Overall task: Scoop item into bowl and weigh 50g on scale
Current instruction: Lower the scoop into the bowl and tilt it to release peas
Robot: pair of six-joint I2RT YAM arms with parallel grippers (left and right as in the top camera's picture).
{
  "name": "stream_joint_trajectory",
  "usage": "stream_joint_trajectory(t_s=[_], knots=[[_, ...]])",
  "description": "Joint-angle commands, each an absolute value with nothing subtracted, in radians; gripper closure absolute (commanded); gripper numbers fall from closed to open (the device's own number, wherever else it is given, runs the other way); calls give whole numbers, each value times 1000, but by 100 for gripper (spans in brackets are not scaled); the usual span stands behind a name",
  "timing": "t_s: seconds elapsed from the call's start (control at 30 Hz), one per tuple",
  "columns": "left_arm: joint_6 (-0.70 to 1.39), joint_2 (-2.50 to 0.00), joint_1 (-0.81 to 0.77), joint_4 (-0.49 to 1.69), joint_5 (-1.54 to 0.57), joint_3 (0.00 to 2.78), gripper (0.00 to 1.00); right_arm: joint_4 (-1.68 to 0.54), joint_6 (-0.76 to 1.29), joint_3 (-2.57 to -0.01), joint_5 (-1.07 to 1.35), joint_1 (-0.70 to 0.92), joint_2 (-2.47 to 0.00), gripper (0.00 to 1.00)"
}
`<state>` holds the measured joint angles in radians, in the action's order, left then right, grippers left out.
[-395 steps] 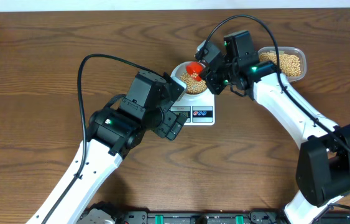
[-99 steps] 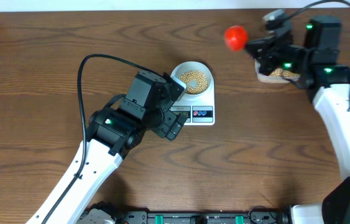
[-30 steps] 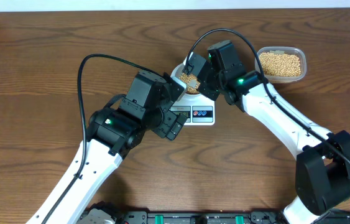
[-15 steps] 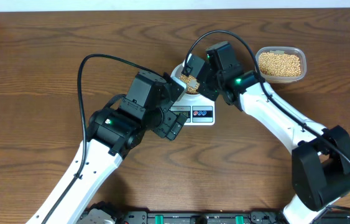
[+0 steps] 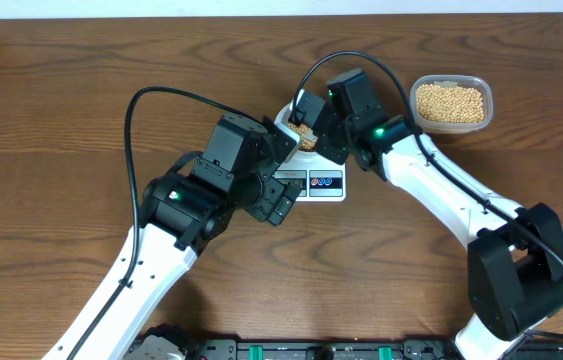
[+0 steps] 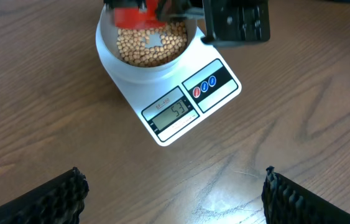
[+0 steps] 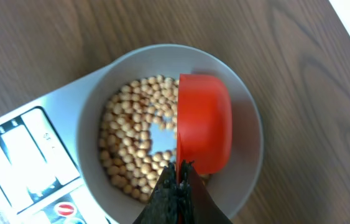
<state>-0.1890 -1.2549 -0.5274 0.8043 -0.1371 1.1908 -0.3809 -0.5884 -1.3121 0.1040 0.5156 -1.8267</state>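
Currently the beans (image 7: 131, 137) are held in the bowl (image 7: 249, 124), set on the far end of the scale (image 6: 187, 112), whose long axis is pointed at the table's (image 5: 61, 100) near edge, display end nearest. A red scoop (image 7: 206, 121), tipped sideways over the bowl, is clamped by the right gripper (image 7: 178, 180). The left gripper (image 6: 175, 196) is spread wide, empty, before the scale.

Dark brown wood-grain table (image 5: 41, 150), grain running left to right. Parked straight on it: white rectangular digital kitchen scale (image 5: 326, 183), roughly mid-width and a good bit closer to the far edge than the near one, grey display and red and blue buttons facing the near edge. Also a clear rounded-rectangular plastic tub (image 5: 450, 79) up toward the far right corner, well apart from the scale.
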Motion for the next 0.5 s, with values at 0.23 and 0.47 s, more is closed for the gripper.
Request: stream_joint_trajectory(t_s=[0.23,0.47], knots=[[-205,-1261,-526,807,-149,1198,8,-401,-595,-1308,104,554,-1833,99],[-205,-1261,-526,807,-149,1198,8,-440,-561,-1308,108,553,-1833,99]])
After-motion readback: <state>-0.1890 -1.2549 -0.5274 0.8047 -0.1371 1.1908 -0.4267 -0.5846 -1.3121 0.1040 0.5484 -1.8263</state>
